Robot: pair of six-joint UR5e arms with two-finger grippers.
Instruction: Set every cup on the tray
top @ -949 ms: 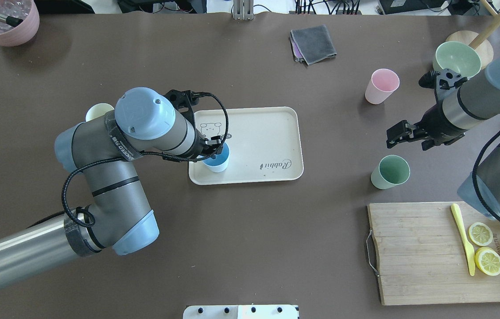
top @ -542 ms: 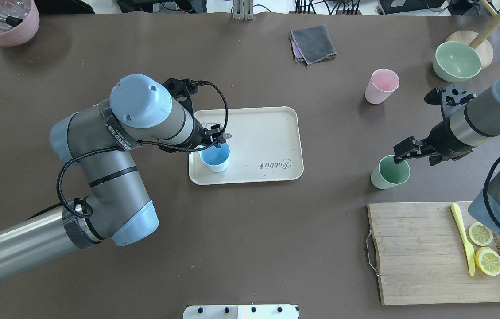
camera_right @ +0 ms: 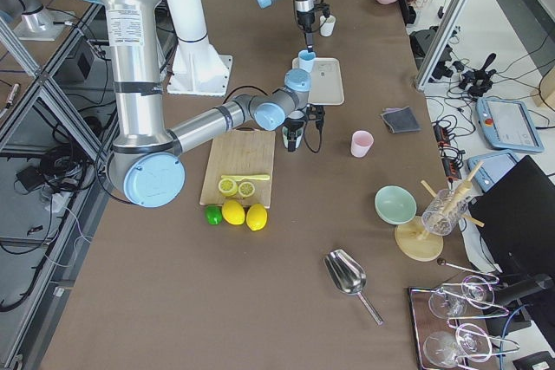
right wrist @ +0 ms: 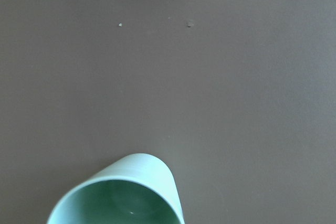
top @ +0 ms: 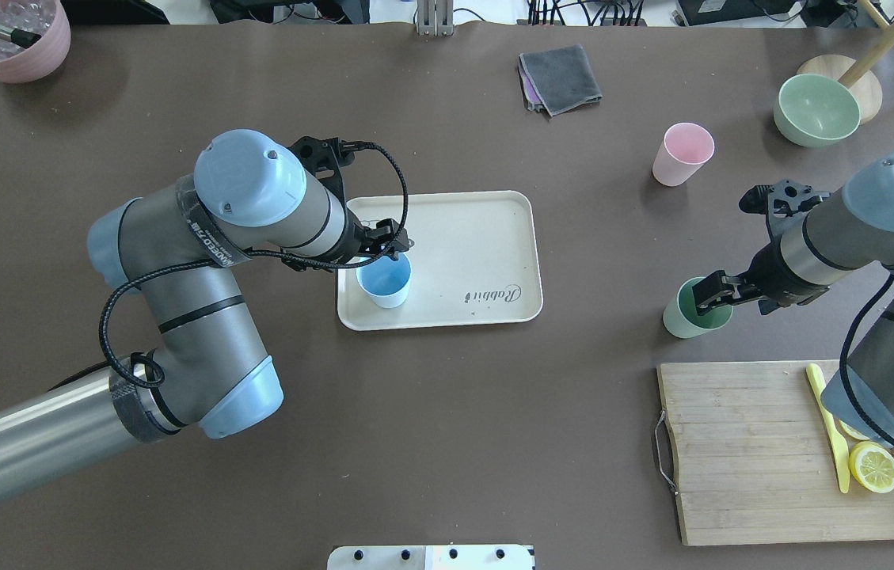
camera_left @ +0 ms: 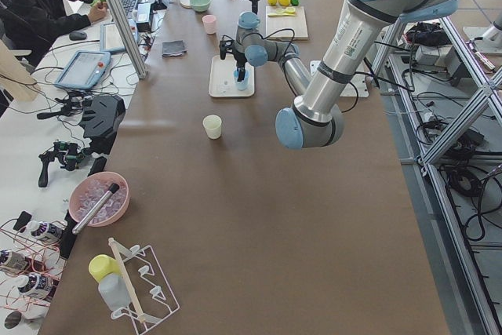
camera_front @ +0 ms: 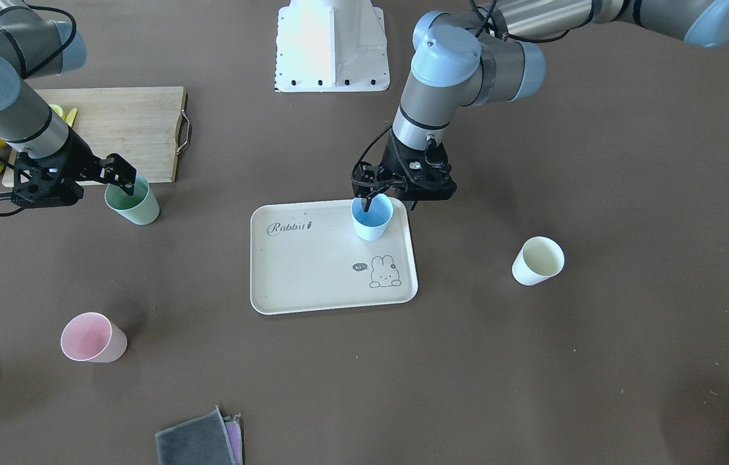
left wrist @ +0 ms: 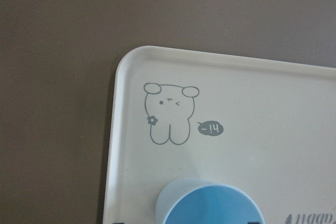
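Note:
The light blue cup [top: 385,285] stands upright on the cream tray [top: 478,229], near its edge on the robot's side. My left gripper [top: 393,247] is open over it, jaws on either side of its rim; the cup fills the bottom of the left wrist view [left wrist: 210,205]. The mint green cup [top: 684,317] stands on the table. My right gripper [top: 712,297] is open at its rim, one finger over the mouth. The pink cup [top: 682,153] and the cream-white cup [camera_front: 537,260] stand on the table, off the tray. My left arm hides the cream-white cup in the overhead view.
A wooden cutting board [top: 739,451] with lemon halves and a yellow knife lies at the front right. A pale green bowl [top: 816,108] is at the far right, a grey cloth [top: 560,77] at the back, and a mauve-pink pot [top: 7,39] in the far left corner.
My right gripper has moved to the front and down onto the mint green cup's rim. My left arm has shifted slightly away from the blue cup and now covers the cream-white cup in the overhead view.

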